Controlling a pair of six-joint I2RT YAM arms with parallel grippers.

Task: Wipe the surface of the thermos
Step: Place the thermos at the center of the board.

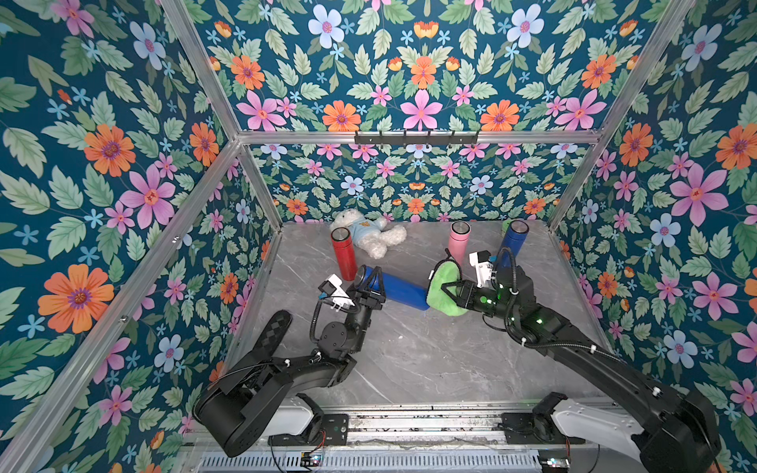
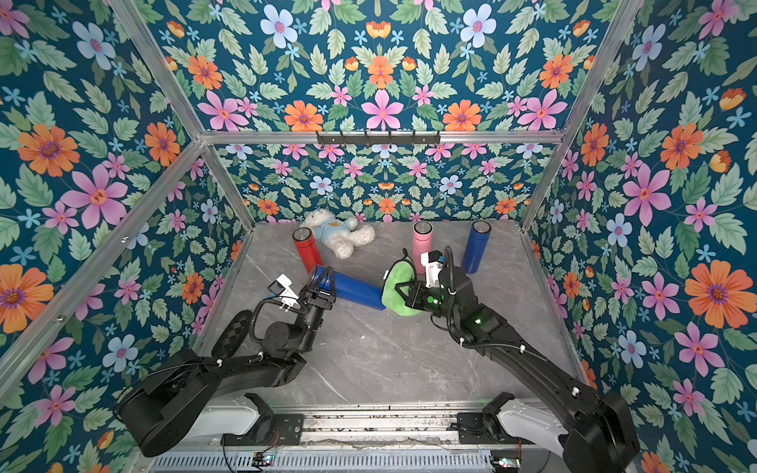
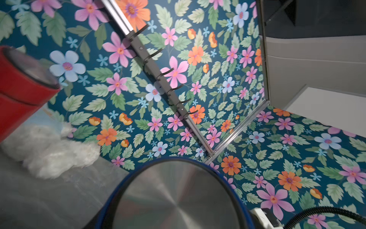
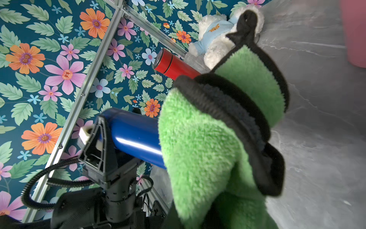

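A blue thermos point(image 1: 403, 290) point(image 2: 358, 288) lies level above the table, and my left gripper point(image 1: 370, 286) point(image 2: 323, 284) is shut on it near the lid end. In the left wrist view its steel lid point(image 3: 178, 198) shows at the bottom centre and the jaws are hidden. My right gripper point(image 1: 448, 293) point(image 2: 403, 293) is shut on a green cloth with black trim point(image 1: 440, 282) point(image 2: 393, 286). The cloth wraps over the thermos's base end. In the right wrist view the cloth point(image 4: 208, 148) covers the jaws, and the blue thermos point(image 4: 134, 134) runs out from under it.
A red thermos point(image 1: 343, 254) stands just behind the held one. A pink thermos point(image 1: 458, 241) and another blue thermos point(image 1: 512, 241) stand at the back right. A white teddy bear point(image 1: 368, 235) lies at the back. The grey marble table point(image 1: 409, 360) is walled on three sides.
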